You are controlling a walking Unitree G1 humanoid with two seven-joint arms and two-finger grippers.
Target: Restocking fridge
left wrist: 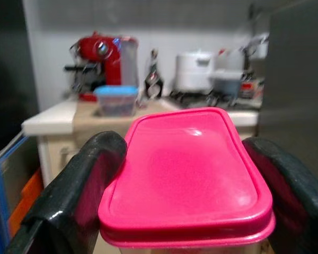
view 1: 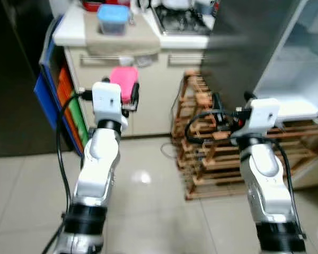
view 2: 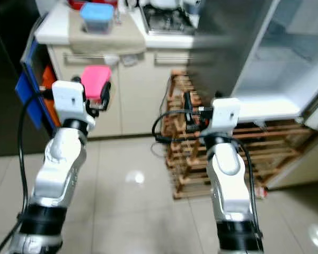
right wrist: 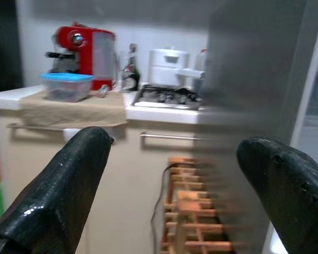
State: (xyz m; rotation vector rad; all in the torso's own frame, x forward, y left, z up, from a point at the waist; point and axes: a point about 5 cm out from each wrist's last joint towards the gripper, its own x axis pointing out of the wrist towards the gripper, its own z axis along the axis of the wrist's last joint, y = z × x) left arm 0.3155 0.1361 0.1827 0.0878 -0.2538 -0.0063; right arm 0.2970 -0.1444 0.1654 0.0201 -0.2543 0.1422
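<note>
Between the left jaws [left wrist: 188, 185] sits a clear box [left wrist: 188, 174] with a pink lid. The two black fingers [left wrist: 77, 185] press on its two long sides, so the jaws are clamped on it. The box points straight out from the jaws, long way forward, and its lid is flat and level.

The open fridge [view 1: 302, 79] is off to the right of the left jaws, past the other arm. Its grey side wall stands between the two. A white shelf [view 1: 291, 108] inside looks bare, and that may be where the box should go.

The right jaws [right wrist: 175, 174] are wide apart and hold nothing. They are nearer to the fridge than the left jaws are, with the wooden rack [view 1: 212, 153] just in front and below.

So I think the box must travel to the right, around the side wall's front edge, before it can slide onto the shelf. The robot likely has to turn or step that way first.

Ahead of both jaws is the surface [view 1: 82, 29] with a blue-lidded box [view 1: 113, 18] on it.
</note>
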